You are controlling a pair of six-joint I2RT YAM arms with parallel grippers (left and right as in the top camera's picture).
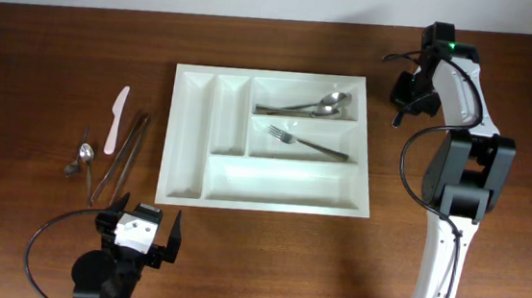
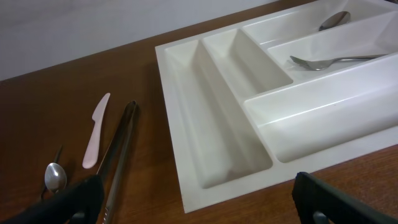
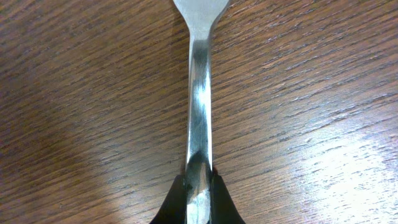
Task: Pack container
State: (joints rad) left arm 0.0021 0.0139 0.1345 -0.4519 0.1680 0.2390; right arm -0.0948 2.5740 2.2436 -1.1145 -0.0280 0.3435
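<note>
While the container (image 1: 282,181) lay in the middle of the counter (image 1: 43,52), only two of its five compartments were seen to be occupied; a pair of spoons (image 1: 323,104) was lodged in the far crosswise compartment and a fork (image 1: 307,143) in the middle one; the long near compartment and both narrow upright ones were empty. The packing was therefore judged to be partly done, perhaps under half.

To the left of the container, apart from it, a pale plastic knife (image 1: 116,119), a pair of metal tongs (image 1: 123,154) and a small spoon (image 1: 85,155) were laid out on the counter, not yet packed; a further slim piece beside the small spoon could not be identified.

The right end effector (image 3: 199,196) was held just beyond the container's far right corner, over bare wood, its fingers pinched on the handle of a metal utensil (image 3: 199,112); whether this was a fork or a spoon could not be told, as its head was cut off at the frame's edge; it was judged the next piece to be placed. The left end effector (image 1: 140,227) was spread wide and empty, near the container's near left corner.
</note>
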